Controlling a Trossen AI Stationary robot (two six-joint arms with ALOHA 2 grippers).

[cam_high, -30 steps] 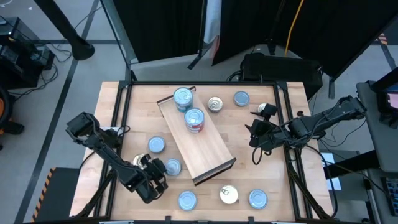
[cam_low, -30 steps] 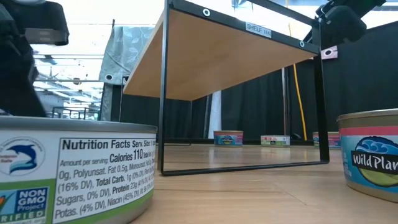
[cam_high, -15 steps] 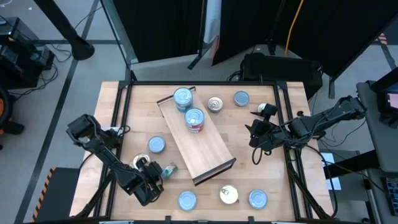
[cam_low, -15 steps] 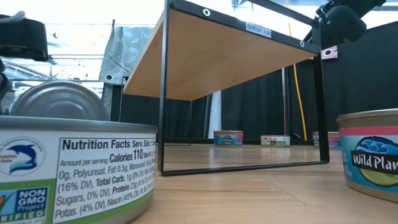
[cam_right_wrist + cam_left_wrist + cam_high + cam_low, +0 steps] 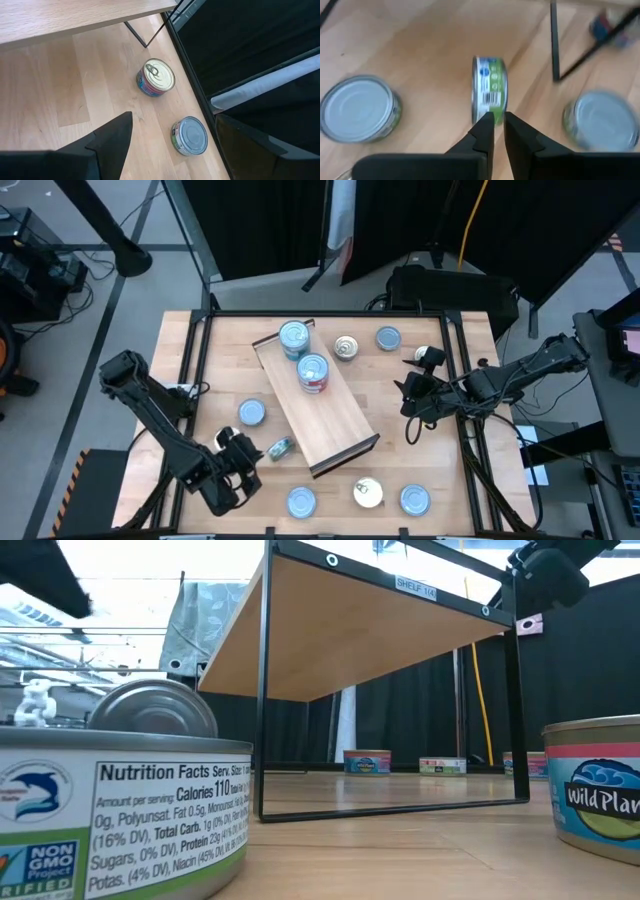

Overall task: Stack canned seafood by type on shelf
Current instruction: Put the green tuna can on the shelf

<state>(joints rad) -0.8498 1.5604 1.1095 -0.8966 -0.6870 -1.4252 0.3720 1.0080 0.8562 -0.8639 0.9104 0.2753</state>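
Observation:
A tin (image 5: pixel 281 447) stands on its edge on the tabletop, just left of the shelf's (image 5: pixel 335 420) near end; the left wrist view shows its label side (image 5: pixel 489 90), and the low view its silver face (image 5: pixel 150 708). My left gripper (image 5: pixel 255 453), shut (image 5: pixel 499 119), hovers above and just short of that tin. Two tins (image 5: pixel 294 337) (image 5: pixel 313 372) sit on the shelf's far end. My right gripper (image 5: pixel 408 402) waits open (image 5: pixel 175 145) to the right of the shelf. Other tins lie flat on the tabletop.
Flat tins lie left of the shelf (image 5: pixel 251 412), along the near edge (image 5: pixel 301 501) (image 5: pixel 367 493) (image 5: pixel 414 499), and at the far side (image 5: pixel 345 347) (image 5: pixel 388 338). A dark rail (image 5: pixel 200 380) frames the tabletop. The low view has two tins close up (image 5: pixel 120 820) (image 5: pixel 600 790).
The tin left of the shelf lay flat with its blue top up. It has tipped up onto its edge and shifted a little toward the shelf. My left gripper, shut throughout, has risen from it and drawn back toward the near left corner.

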